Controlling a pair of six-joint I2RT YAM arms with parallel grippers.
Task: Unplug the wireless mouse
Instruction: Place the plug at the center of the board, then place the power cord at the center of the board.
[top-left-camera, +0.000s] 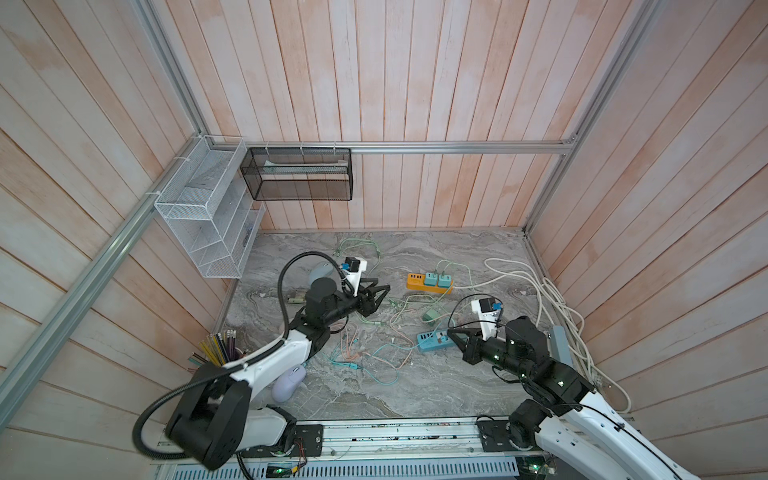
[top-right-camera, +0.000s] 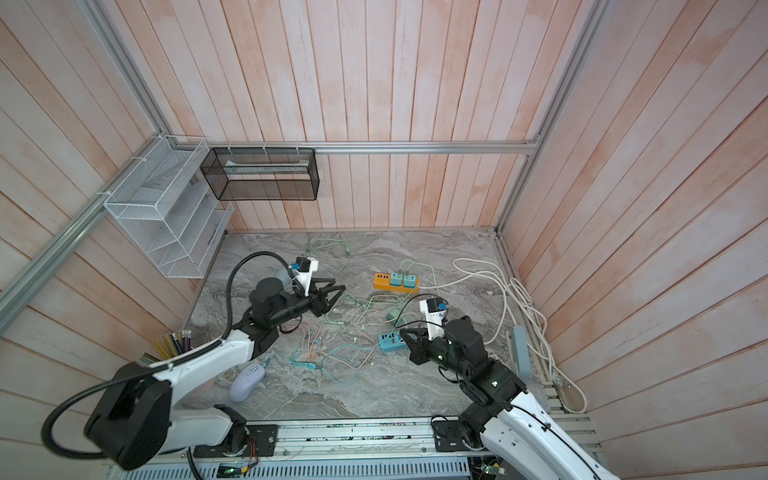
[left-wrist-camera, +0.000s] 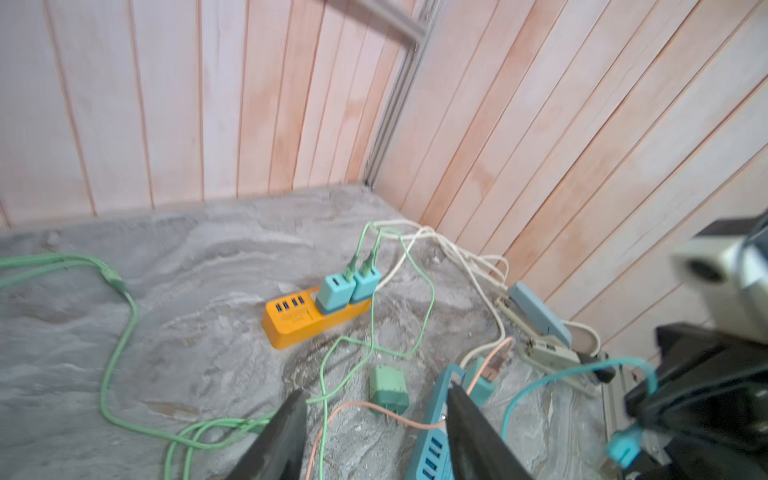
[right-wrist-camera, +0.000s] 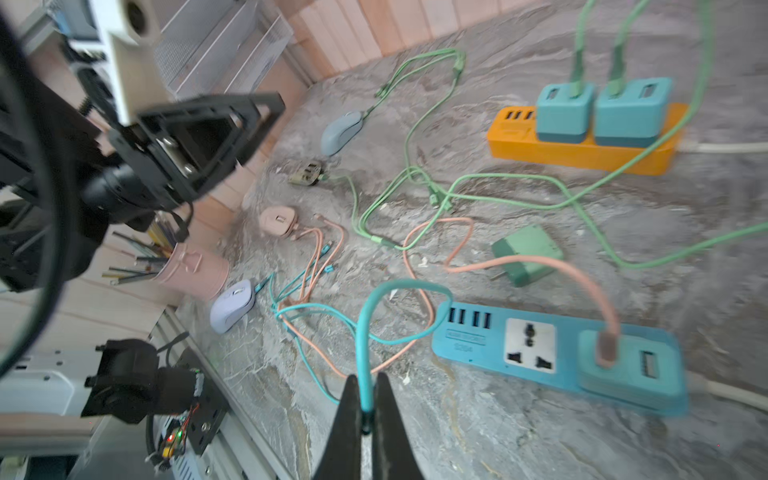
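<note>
Near pencil cup: lavender mouse diagonal, nose toward teal cable.

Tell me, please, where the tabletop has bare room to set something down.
Bare marble tabletop lies along the front, from the lilac mouse across to the right arm's base; also behind the orange power strip. Crowded: loose cables between it and the blue power strip, white cords along the right edge.
</note>
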